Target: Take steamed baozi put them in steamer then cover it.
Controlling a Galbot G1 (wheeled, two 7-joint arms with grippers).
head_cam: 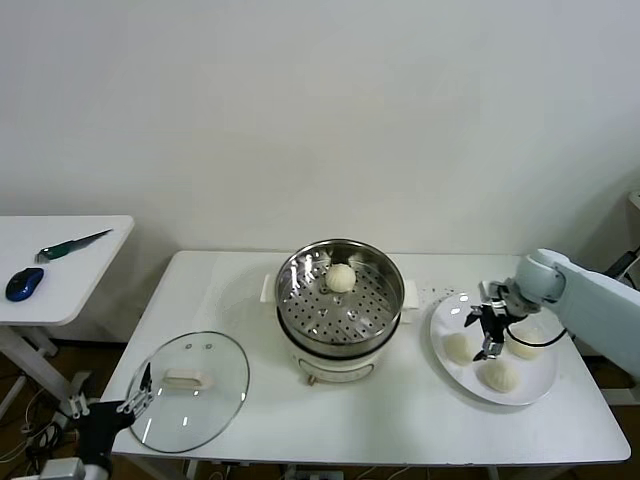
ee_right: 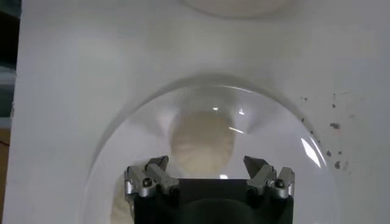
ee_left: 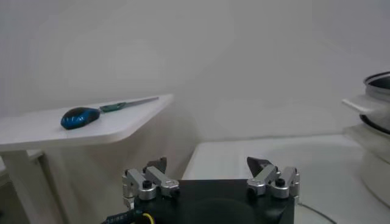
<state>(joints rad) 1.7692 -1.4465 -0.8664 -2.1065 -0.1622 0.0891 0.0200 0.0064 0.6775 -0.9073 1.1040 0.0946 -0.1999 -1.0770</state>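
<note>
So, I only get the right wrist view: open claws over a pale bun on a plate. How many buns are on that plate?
Observer: Three baozi lie on the white plate, with the right gripper open above them.
Visitor: Is any bun in the pot yet?
Observer: Yes, a fourth baozi sits in the steamer, towards its far side.
Visitor: And where is the lid?
Observer: The glass cover lies flat on the table, on the robot's left of the steamer, with the open left gripper by its rim.
</note>
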